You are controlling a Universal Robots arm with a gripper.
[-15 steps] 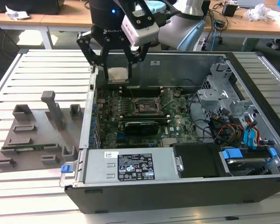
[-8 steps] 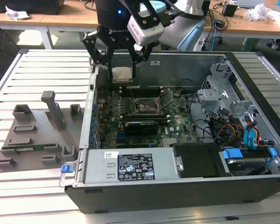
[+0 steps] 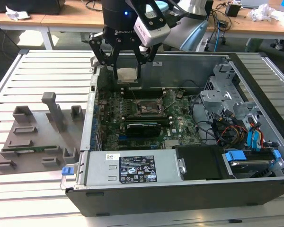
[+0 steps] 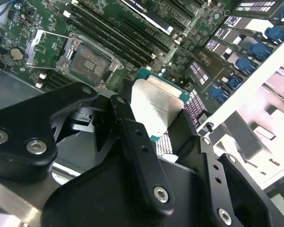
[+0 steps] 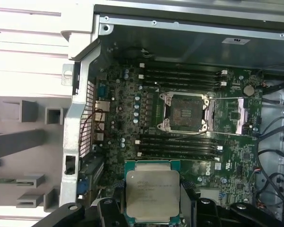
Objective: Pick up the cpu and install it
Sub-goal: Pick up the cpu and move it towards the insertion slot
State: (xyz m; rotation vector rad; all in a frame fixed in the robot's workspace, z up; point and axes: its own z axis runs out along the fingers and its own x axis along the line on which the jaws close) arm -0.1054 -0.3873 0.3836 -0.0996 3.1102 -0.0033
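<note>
The pincer [image 3: 128,78] is pinching the cpu [image 3: 127,74] by its edges, hovering over the open case [image 3: 180,198]. The empty socket [image 3: 146,108] is sitting below the pincer, looking slightly offset, not straight underneath.

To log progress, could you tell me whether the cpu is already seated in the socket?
No, the end effector holds the cpu, clear of the empty socket.

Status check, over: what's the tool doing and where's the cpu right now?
Tool shut on cpu. Cpu held in air over motherboard, short of socket. Socket open, empty; nothing seen blocking it.
</note>
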